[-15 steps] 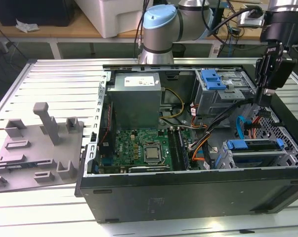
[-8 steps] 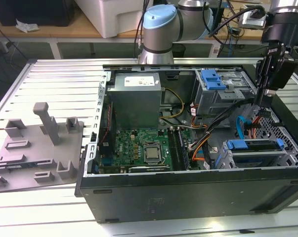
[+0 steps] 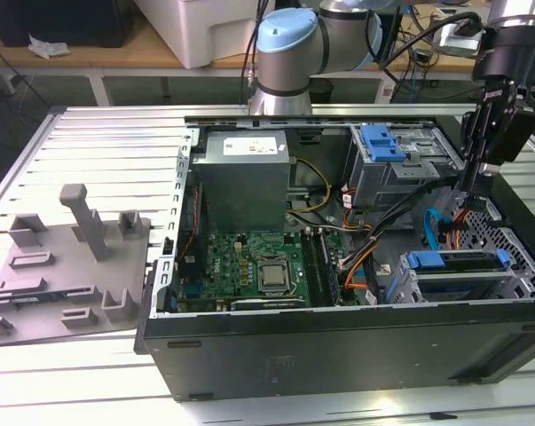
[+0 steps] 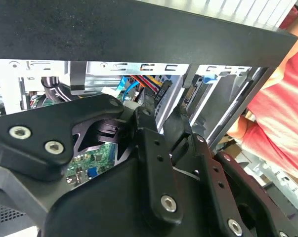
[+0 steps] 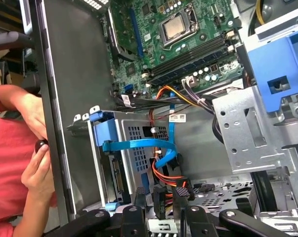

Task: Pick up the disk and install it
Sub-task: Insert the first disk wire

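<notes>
One claw point(image 3: 473, 197) among cables point(image 3: 437, 227), beside drive cage point(image 3: 467, 286)

No readable text anywhere. White label point(image 3: 254, 145) on large grey metal power-supply box point(image 3: 245, 191): print too small to read. Small white sticker point(image 5: 177, 117) by orange-and-black cables point(image 5: 164, 94): illegible. Markings on green circuit board point(image 5: 153, 54): unreadable.

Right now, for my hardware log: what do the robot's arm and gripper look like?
The arm is silver-grey with a light blue joint cap; black cables loop along its wrist. The gripper is black, its jaws built of bar links with silver screws.
</notes>
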### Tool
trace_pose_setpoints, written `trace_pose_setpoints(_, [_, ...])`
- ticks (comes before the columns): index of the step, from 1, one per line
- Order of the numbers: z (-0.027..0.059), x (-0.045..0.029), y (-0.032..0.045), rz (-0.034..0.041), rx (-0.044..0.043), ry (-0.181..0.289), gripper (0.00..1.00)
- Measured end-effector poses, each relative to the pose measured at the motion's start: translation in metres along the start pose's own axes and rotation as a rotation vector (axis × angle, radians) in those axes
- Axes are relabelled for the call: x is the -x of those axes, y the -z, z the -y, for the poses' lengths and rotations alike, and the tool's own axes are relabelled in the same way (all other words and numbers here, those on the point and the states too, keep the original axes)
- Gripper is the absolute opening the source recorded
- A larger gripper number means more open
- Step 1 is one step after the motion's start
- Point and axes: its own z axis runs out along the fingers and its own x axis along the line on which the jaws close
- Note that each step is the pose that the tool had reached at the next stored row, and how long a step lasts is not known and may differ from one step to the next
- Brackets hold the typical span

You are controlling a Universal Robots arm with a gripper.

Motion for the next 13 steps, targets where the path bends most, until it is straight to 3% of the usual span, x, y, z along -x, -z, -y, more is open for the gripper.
trace_pose_setpoints(3, [0.0001, 0.0005, -0.0006, -0.0048, -0.0130, 0.022, 0.35])
trace_pose_setpoints(7, [0.0000, 0.0012, -0.0018, -0.0079, -0.0131, 0.024, 0.35])
trace_pose_setpoints(10, [0.0001, 0.0016, -0.0025, -0.0089, -0.0085, 0.020, 0.35])
trace_pose_setpoints(13, [0.0004, 0.0022, -0.0031, -0.0121, 0.0048, 0.022, 0.35])
